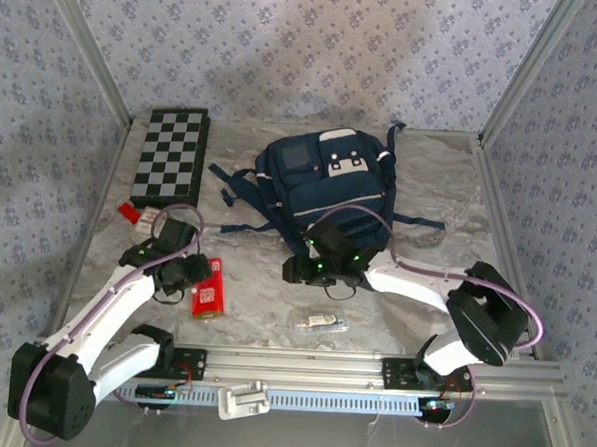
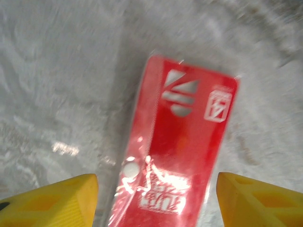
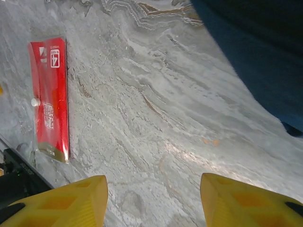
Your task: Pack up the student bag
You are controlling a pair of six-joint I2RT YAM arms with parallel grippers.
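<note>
Table (image 1: 425, 290): one; grey, marble-veined, slightly wrinkled sheet surface with a metal rail along the near edge.
Student bag (image 1: 326, 185): one; navy fabric backpack with white panels and a white trim stripe. It lay flat, front up, at the far middle of the table, just right of the chessboard, with dark straps sprawled to both sides. Its navy cloth filled the upper right corner of the right wrist view (image 3: 255, 52).
Chessboard (image 1: 170, 155): one; flat rectangle of black and pale squares with a dark border, at the far left of the table.
Left gripper (image 2: 156, 182): one; yellow fingers (image 2: 61, 201) spread wide and released, hovering over the red packet, which lay on the table below the gap.
Right gripper (image 3: 154, 182): one; yellow fingers (image 3: 71, 203) spread apart and released, over bare table just beside the bag's near edge.
Red packet (image 2: 180, 151): one; flat, glossy, oblong, wrapped in clear film with a white stud. It carried white print and a boxed figure resembling a 4; the rest was too blurred to read.
Clear packet (image 1: 318, 322): one; small, transparent, near the front rail, contents unclear.
Red-and-white item (image 1: 139, 215): one; small, below the chessboard, too small to identify.
</note>
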